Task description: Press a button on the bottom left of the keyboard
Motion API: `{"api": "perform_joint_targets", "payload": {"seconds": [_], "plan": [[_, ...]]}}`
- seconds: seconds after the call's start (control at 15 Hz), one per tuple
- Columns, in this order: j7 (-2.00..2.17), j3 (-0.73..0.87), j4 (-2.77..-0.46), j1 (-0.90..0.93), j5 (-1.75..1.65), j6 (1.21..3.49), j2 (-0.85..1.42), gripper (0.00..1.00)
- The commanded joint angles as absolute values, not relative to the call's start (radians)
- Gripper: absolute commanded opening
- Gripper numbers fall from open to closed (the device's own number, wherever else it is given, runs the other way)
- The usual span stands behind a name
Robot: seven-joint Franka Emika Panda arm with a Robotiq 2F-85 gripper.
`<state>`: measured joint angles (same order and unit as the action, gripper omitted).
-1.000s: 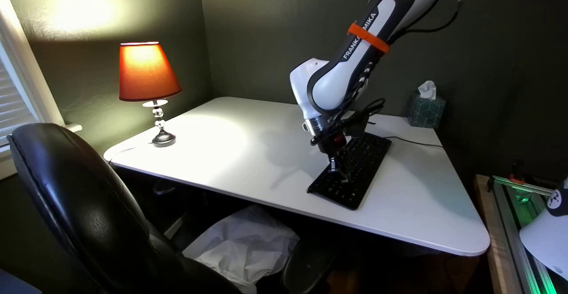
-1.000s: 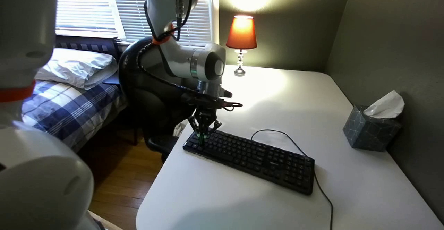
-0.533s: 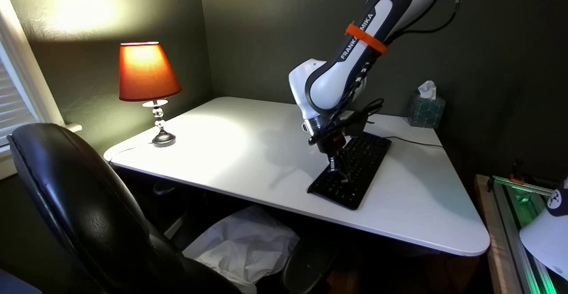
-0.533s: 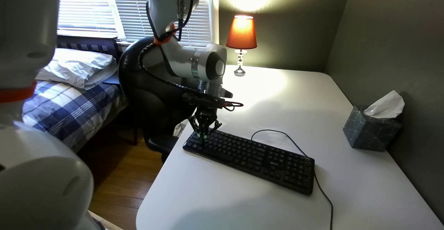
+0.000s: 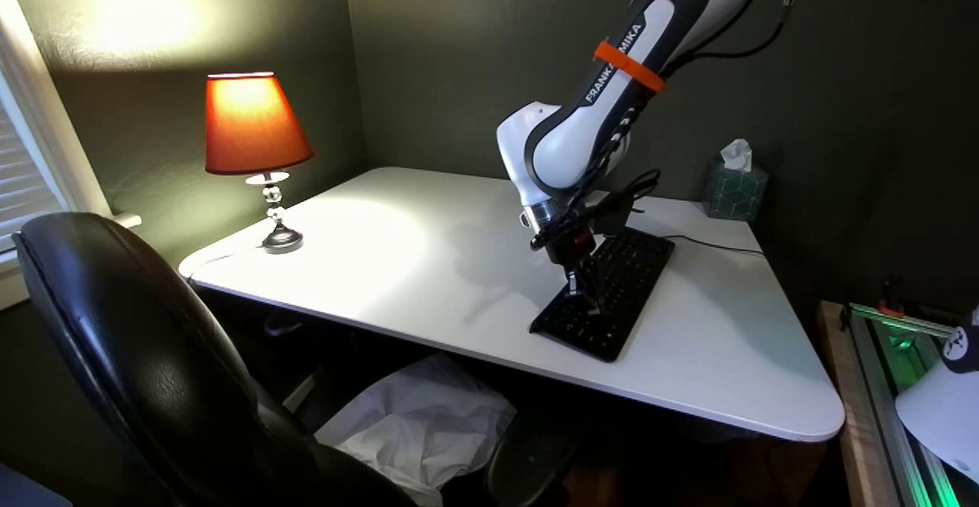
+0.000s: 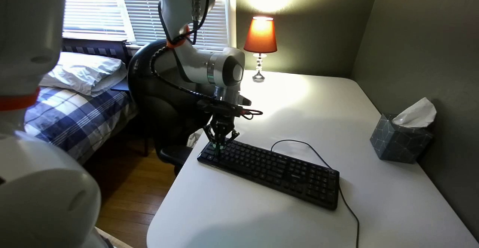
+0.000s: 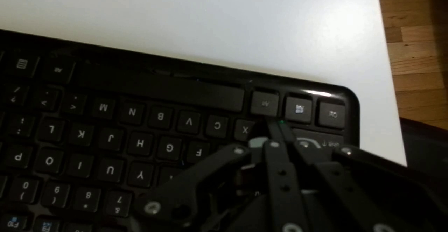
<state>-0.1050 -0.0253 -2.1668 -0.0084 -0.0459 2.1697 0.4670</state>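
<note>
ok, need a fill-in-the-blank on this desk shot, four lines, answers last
In the wrist view, the pale letters on the flat black rectangular keyboard appear ____ down.
With those letters read upright, the black two-finger gripper is at the keyboard's ____ end.
In both exterior views, the orange-shaded table lamp is switched ____.
From the dark, patterned, cube-shaped tissue box pokes a ____ tissue.

Missing words: upside; left; on; white.
</note>
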Motion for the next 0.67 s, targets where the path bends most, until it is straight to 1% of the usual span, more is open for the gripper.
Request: {"api": "perform_joint_targets", "payload": {"seconds": [0.0,0.6], "plan": [[-0.129,-0.033,-2.144,-0.018,-0.024,2.149,0.489,0.0],[-0.11,-0.029,-2.174,-0.009,-0.035,2.167,0.456,0.0]]}}
